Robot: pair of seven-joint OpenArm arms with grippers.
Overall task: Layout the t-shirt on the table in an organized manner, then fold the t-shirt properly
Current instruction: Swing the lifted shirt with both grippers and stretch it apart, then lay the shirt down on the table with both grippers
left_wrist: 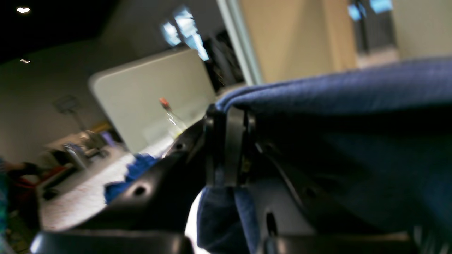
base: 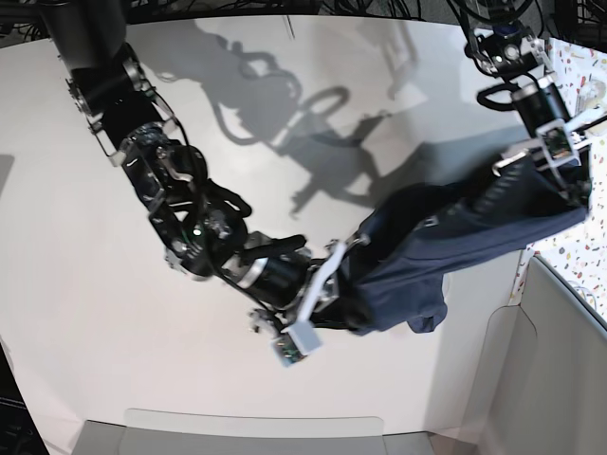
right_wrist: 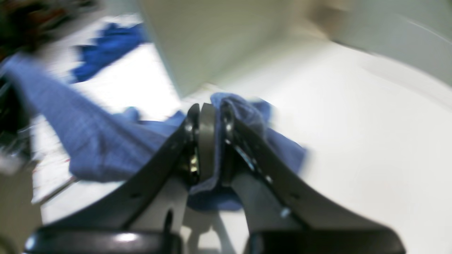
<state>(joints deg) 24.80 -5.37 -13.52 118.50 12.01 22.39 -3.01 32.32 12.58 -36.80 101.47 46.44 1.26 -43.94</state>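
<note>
The dark navy t-shirt (base: 446,242) hangs stretched between my two grippers above the white table (base: 85,284), sagging in the middle with a bunch drooping at its lower edge. In the base view my right gripper (base: 351,251) is shut on the shirt's left end. My left gripper (base: 577,192) is shut on its right end, near the table's right edge. The left wrist view shows the black fingers (left_wrist: 226,141) pinching a fold of blue cloth (left_wrist: 353,102). In the right wrist view the gripper (right_wrist: 212,116) clamps a bunched corner of the t-shirt (right_wrist: 91,141) over the table (right_wrist: 353,148). No lettering shows.
A speckled terrazzo strip (base: 586,261) runs along the right edge. A grey bin or panel (base: 550,379) stands at the lower right. Another blue cloth (right_wrist: 106,46) lies farther off, and a clear bottle with a red cap (left_wrist: 171,118) stands by a pale panel (left_wrist: 148,95).
</note>
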